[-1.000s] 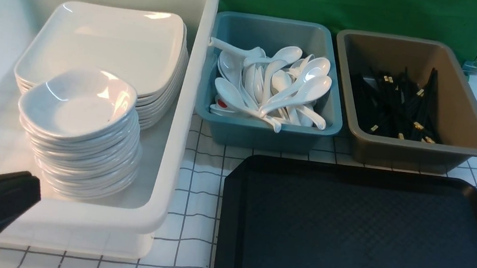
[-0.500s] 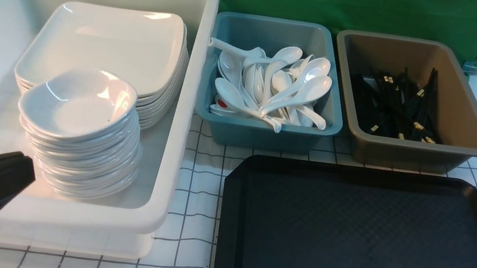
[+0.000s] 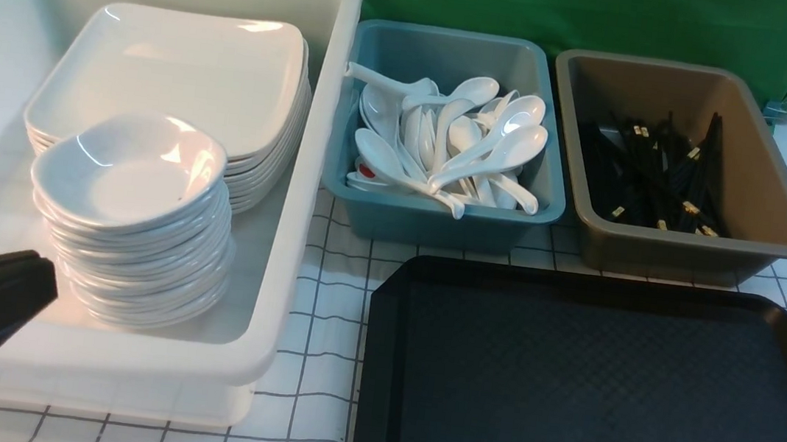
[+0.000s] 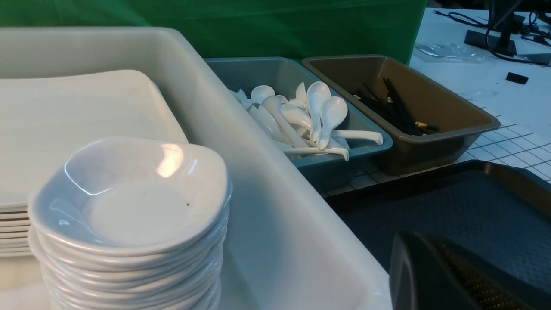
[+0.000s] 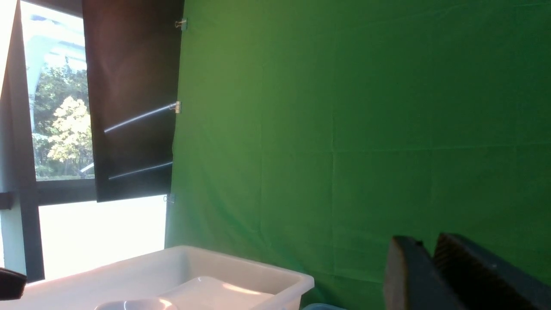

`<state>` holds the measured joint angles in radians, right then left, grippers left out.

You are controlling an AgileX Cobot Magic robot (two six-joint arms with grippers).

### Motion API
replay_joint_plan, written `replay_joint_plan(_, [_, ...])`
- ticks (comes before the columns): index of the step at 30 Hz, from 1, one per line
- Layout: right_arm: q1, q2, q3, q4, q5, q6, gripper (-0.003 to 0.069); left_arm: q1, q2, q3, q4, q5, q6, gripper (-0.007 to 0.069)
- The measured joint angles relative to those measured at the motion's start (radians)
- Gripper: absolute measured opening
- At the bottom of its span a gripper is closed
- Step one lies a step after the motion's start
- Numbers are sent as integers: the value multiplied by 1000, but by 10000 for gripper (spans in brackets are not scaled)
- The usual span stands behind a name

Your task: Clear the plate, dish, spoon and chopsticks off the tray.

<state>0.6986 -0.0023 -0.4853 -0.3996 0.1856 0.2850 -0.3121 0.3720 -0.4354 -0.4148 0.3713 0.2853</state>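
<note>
The black tray lies bare at the front right; it also shows in the left wrist view. White square plates are stacked in the white bin, with a stack of small dishes in front of them. Spoons fill the teal bin and black chopsticks lie in the brown bin. My left gripper is shut and empty by the white bin's near left corner. My right gripper is out of the front view, raised toward the green backdrop, its fingers slightly apart with nothing between them.
The teal bin and brown bin stand side by side behind the tray. A white checked cloth covers the table. A green backdrop hangs behind the bins.
My left gripper has drawn back toward the left edge and a little upward, and is moving now. Nothing else in the front view has moved.
</note>
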Motion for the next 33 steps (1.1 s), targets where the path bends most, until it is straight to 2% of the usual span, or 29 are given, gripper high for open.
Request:
replay_joint_plan(5, [0,0,0,0,0,0,135,18,-71,61,243,-57,-132,-3])
replay_joint_plan(7, [0,0,0,0,0,0,139,59,-125,124,290,-104,-154,-3])
replay_joint_plan(13, [0,0,0,0,0,0,155,246,-315,370,291,-263,-168,-1])
replay_joint_plan(16, [0,0,0,0,0,0,162,297,-365,436,294,-245,-171,-2])
replay_joint_plan(21, [0,0,0,0,-2,0,174,297,-372,442,342,-139,-174,-2])
replay_joint_plan(33, [0,0,0,0,-2,0,207,296,-372,442,360,-139,-174,-2])
